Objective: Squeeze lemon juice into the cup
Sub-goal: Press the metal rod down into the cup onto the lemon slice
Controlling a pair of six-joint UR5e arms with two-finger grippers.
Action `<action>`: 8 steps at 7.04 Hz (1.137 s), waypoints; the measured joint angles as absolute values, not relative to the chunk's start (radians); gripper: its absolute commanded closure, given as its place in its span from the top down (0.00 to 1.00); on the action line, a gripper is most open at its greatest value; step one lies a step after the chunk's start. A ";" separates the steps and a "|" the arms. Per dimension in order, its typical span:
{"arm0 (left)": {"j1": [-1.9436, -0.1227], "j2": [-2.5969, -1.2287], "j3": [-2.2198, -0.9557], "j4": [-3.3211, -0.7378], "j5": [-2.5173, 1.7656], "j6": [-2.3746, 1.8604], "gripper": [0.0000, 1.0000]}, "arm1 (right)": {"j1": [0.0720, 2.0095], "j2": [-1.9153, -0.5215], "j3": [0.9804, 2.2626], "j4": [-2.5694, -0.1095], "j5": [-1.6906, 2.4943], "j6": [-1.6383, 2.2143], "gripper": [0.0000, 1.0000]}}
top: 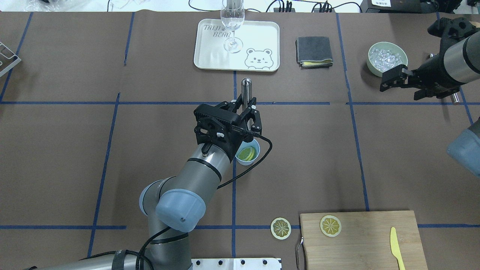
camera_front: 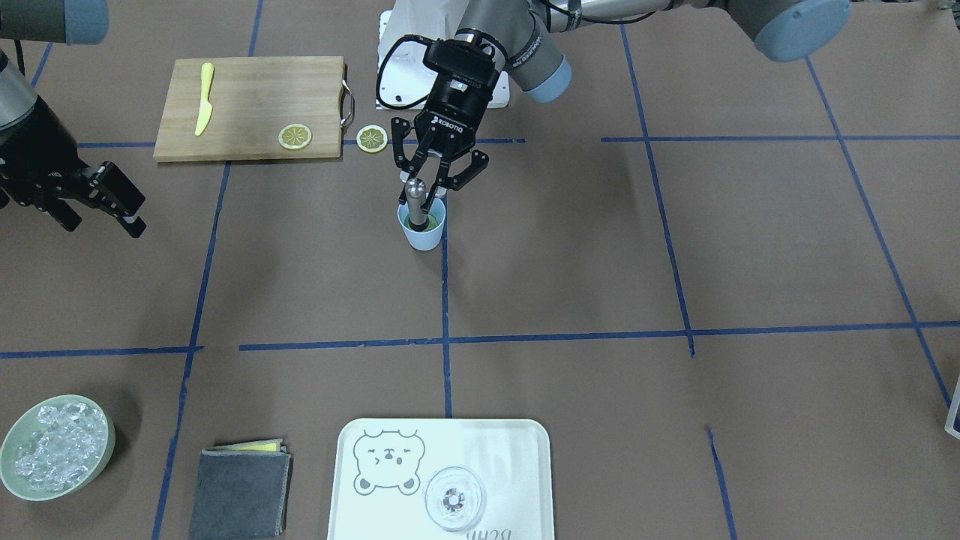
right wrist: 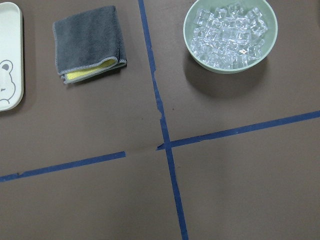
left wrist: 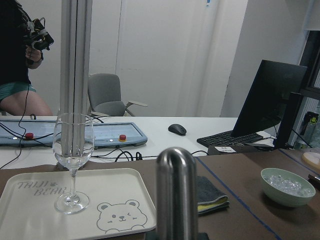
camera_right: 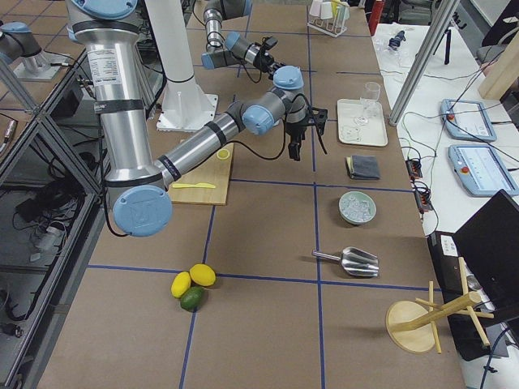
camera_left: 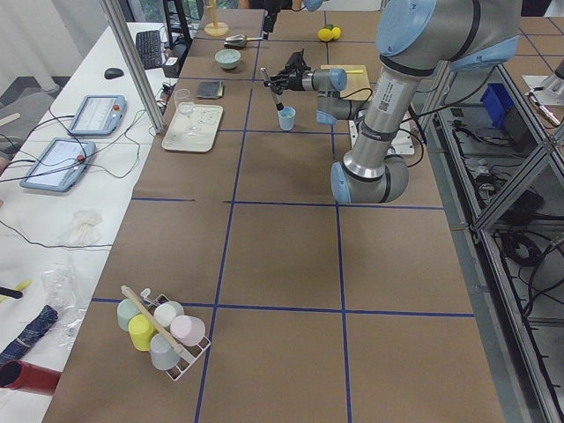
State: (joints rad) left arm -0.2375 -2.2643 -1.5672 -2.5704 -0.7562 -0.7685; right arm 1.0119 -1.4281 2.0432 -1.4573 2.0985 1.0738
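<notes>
The light-blue cup (camera_front: 424, 234) stands mid-table with a lemon slice (top: 247, 153) lying inside it. A steel muddler (camera_front: 415, 199) is held upright above the cup, and my left gripper (camera_front: 424, 187) is shut on its shaft well above the rim. The left wrist view shows the muddler's rounded top (left wrist: 176, 192) close up. One more lemon slice (camera_front: 295, 136) rests on the wooden cutting board (camera_front: 255, 97), and another (camera_front: 372, 139) lies on the table beside it. My right gripper (camera_front: 105, 223) hovers open and holds nothing, far off near the ice bowl.
A yellow knife (camera_front: 204, 109) lies on the board. A white bear tray (camera_front: 495, 450) carries a wine glass (camera_front: 455, 499). A folded grey cloth (camera_front: 240, 491) and a pale-green bowl (camera_front: 111, 439) of ice sit along the operators' edge.
</notes>
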 measured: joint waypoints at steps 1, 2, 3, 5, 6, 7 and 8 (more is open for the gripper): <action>-0.232 -2.262 -1.570 -2.572 -0.756 -0.769 0.00 | 1.012 -1.428 2.043 -1.458 2.098 1.074 1.00; -0.227 -2.254 -1.573 -2.576 -0.756 -0.769 0.00 | 1.011 -1.428 2.043 -1.458 2.098 1.075 1.00; -0.222 -2.244 -1.571 -2.582 -0.756 -0.769 0.00 | 1.011 -1.428 2.042 -1.459 2.099 1.075 1.00; -0.215 -2.238 -1.562 -2.591 -0.756 -0.769 0.00 | 1.011 -1.428 2.042 -1.459 2.099 1.075 1.00; -0.209 -2.238 -1.555 -2.592 -0.756 -0.769 0.00 | 1.011 -1.428 2.042 -1.459 2.099 1.075 1.00; -0.204 -2.240 -1.543 -2.593 -0.756 -0.769 0.00 | 1.011 -1.429 2.043 -1.459 2.099 1.076 1.00; -0.201 -2.242 -1.529 -2.593 -0.757 -0.769 0.00 | 1.011 -1.429 2.043 -1.459 2.099 1.076 1.00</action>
